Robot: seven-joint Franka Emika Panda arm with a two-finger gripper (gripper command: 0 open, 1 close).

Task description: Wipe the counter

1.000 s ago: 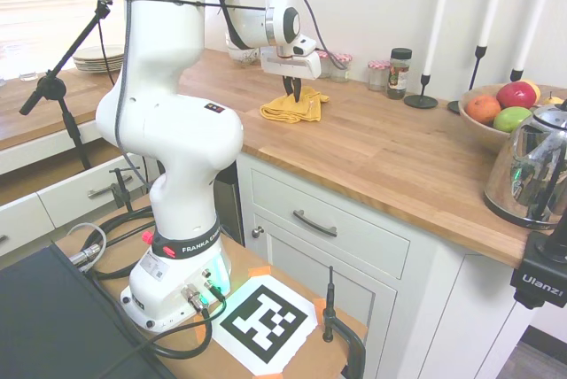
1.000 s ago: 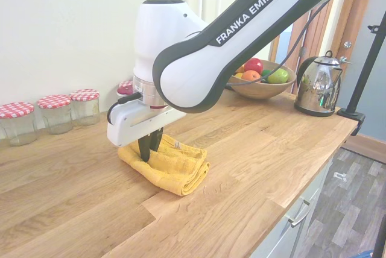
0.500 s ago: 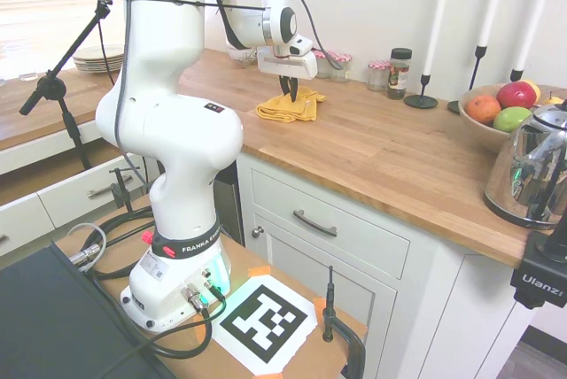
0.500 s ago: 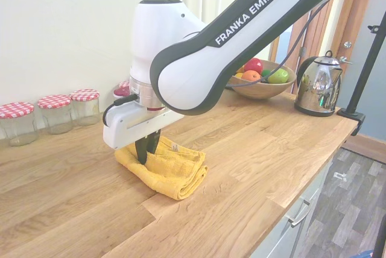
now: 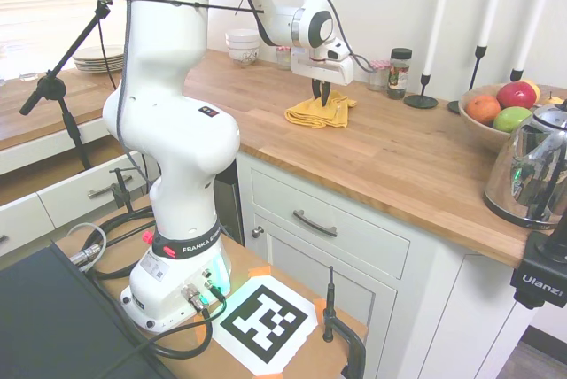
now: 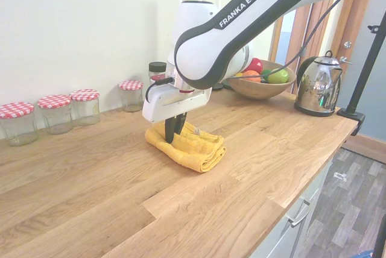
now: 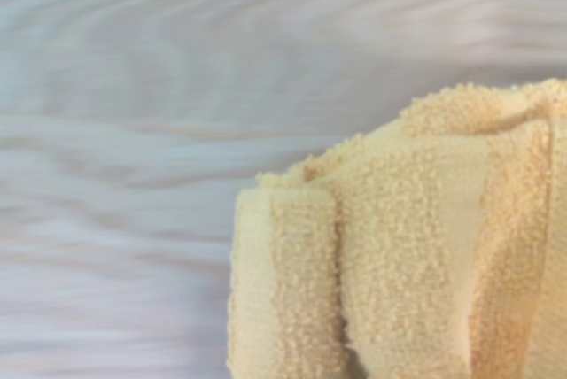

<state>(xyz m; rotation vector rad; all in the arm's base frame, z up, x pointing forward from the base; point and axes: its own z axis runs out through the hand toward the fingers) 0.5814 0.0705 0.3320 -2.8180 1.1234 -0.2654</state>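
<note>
Directly below, the counter (image 6: 253, 167) bears a yellow towel (image 6: 193, 146) that the pincer (image 6: 175, 134) grips.

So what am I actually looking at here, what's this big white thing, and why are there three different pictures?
The white thing is a robot arm, jointed like yours, ending in a two-finger gripper. Two pictures come from cameras standing in the kitchen on opposite sides of the arm; the blurry close-up comes from a camera on its wrist. The gripper is pressing down on a folded yellow cloth, fingers closed on it, to wipe the wooden counter. Also on the counter are jars with checked lids, a fruit bowl, a shiny kettle, a spice jar and tall white candles. The wrist picture shows only the cloth's terry folds against the wood.
</note>
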